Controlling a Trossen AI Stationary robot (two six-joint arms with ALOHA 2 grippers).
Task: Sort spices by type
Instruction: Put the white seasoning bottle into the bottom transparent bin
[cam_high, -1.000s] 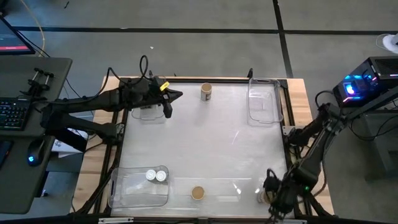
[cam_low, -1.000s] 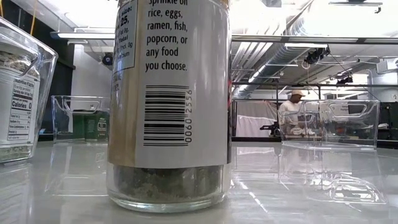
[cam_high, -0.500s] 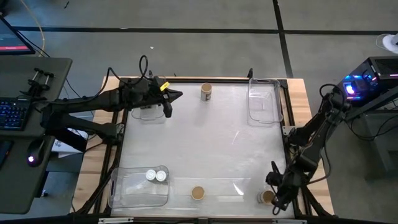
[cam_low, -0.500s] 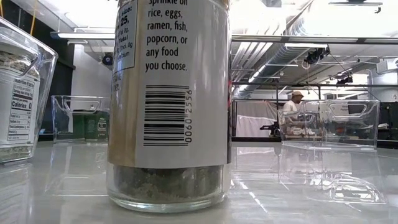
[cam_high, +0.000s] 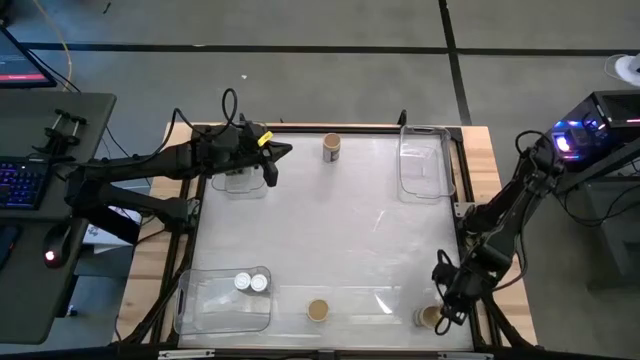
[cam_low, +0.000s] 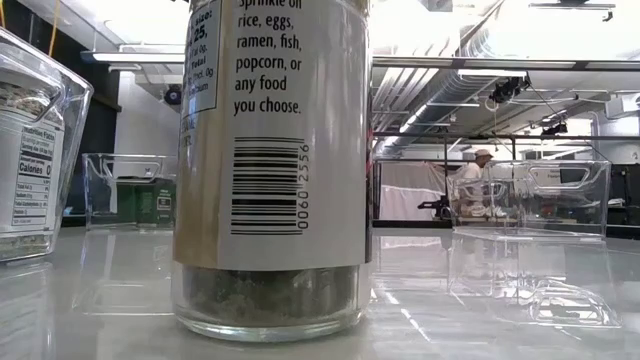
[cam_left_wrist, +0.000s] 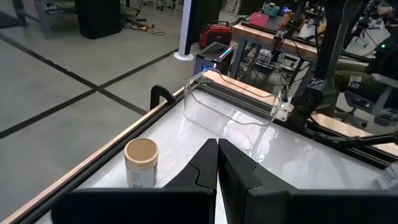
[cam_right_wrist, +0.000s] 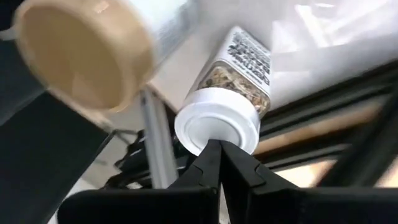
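Jaws: both pairs together, nothing clamped. Left gripper (cam_high: 270, 176) hangs over the far left corner of the table (cam_high: 330, 230), above a small clear bin (cam_high: 238, 182). Right gripper (cam_high: 447, 312) sits low at the near right corner, beside a tan-lid jar (cam_high: 429, 316).

Spices, location:
- Two white-lid jars (cam_high: 251, 283), upright, side by side in the near left bin (cam_high: 205, 310).
- Tan-lid jar at the near edge (cam_high: 318, 310), loose on the table.
- Tan-lid jar at the far edge (cam_high: 332, 147), loose, near the empty far right bin (cam_high: 423, 160).
- White-lid jar (cam_right_wrist: 227, 102), seen only in the right wrist view, upright just ahead of the closed fingers, seemingly at the table edge.
- Black boxes: none made out.

Step in hand, as judged: sorting partly done; the right arm is working at the corner jar with no grip on it.

Next move calls for: parting the jaws, squaring to the jar's side, closing at mid-body.

Materials: jars are round, clear-walled, paper-labelled, with flat smooth lids; bins are thin glossy plastic with rounded corners; the tabletop is white and reflective.
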